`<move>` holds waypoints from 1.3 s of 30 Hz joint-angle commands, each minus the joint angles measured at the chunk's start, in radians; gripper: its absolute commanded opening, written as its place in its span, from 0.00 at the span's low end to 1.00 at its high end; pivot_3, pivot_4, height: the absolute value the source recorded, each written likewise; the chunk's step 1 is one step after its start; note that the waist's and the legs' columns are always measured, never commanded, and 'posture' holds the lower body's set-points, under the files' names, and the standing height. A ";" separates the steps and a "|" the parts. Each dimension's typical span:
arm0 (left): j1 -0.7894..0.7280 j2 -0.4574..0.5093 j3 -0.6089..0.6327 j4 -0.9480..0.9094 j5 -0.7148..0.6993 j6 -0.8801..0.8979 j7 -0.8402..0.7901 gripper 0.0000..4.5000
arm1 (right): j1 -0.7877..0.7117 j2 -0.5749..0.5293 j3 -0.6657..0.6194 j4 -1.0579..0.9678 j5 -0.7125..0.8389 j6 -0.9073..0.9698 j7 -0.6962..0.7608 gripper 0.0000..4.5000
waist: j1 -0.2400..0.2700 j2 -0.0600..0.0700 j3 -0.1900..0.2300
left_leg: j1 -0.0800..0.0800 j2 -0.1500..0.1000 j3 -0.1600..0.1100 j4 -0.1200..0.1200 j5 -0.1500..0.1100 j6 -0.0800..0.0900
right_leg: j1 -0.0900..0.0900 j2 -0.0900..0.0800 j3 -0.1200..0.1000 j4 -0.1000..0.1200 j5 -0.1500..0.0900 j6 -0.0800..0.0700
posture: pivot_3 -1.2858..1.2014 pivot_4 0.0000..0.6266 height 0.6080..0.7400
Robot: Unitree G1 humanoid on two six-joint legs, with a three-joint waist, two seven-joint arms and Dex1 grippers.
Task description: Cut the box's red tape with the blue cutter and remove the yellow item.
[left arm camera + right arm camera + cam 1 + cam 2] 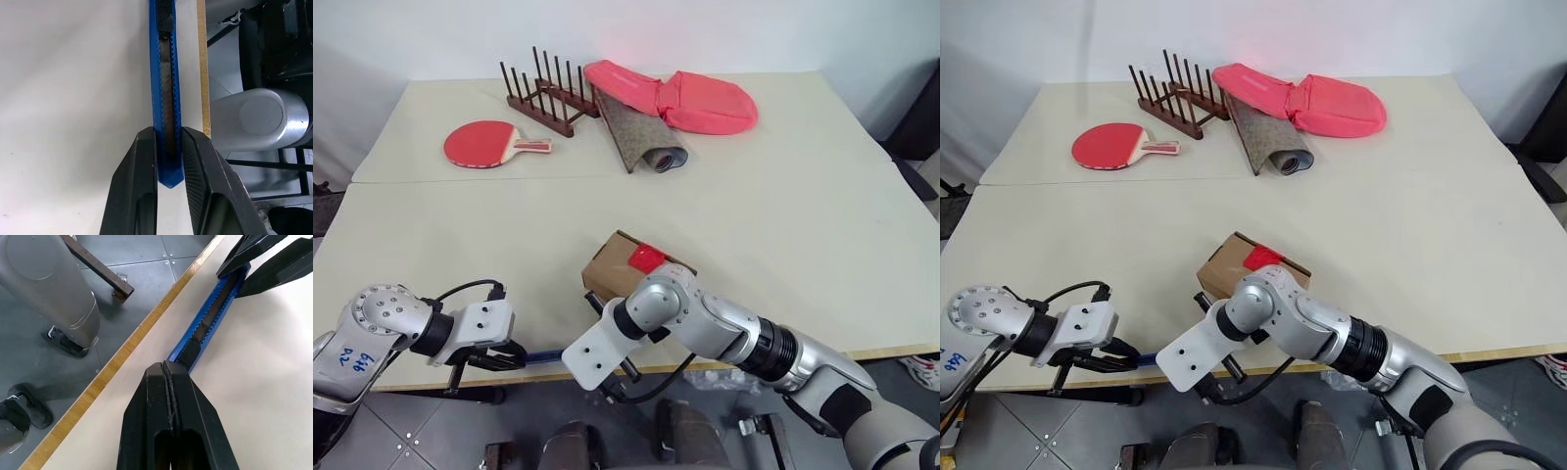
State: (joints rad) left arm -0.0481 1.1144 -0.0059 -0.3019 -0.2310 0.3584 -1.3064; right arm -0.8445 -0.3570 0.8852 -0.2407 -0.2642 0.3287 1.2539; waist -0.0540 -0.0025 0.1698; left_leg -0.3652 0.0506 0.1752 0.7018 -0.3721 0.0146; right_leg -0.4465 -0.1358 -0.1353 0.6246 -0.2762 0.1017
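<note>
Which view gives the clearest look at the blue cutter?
The left wrist view: the blue cutter runs lengthwise, clamped between the left gripper fingers. The right wrist view shows its slider end beyond the shut right gripper. The eye views show a short blue stretch at the table edge.

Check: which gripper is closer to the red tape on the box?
Right. The right gripper sits at the table's near edge just below the box carrying the red tape; the left gripper is farther left, clamped on the blue cutter.
</note>
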 commanded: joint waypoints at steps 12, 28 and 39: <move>0.036 0.002 -0.023 -0.030 -0.004 0.000 -0.005 0.10 | 0.018 0.015 -0.016 0.043 -0.037 -0.036 -0.051 0.01 | 0.000 0.000 0.000 | 0.001 0.000 0.000 0.000 0.000 0.000 | 0.000 0.000 0.000 0.001 0.000 0.000 | 0.52 0.24 1.00; 0.047 -0.002 -0.019 -0.037 -0.004 -0.008 -0.004 0.10 | 0.009 0.136 -0.005 0.141 -0.059 -0.059 -0.087 0.01 | -0.001 0.000 0.000 | 0.004 0.002 0.003 0.000 0.001 -0.002 | 0.001 0.002 0.003 0.003 -0.002 -0.004 | 0.52 0.24 1.00; 0.025 -0.015 -0.036 -0.027 0.000 -0.010 0.003 0.10 | -0.013 0.214 -0.011 0.207 -0.067 -0.077 -0.107 0.01 | 0.000 0.000 0.000 | 0.005 0.002 0.003 0.000 0.001 -0.003 | 0.001 0.002 0.003 0.004 -0.002 -0.004 | 0.52 0.24 1.00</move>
State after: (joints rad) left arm -0.0350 1.1136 0.0018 -0.3055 -0.2282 0.3577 -1.2900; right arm -0.8412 -0.1450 0.8973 -0.0276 -0.3117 0.2436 1.1683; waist -0.0538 -0.0024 0.1698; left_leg -0.3602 0.0531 0.1783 0.7014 -0.3714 0.0119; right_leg -0.4458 -0.1334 -0.1325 0.6286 -0.2786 0.0972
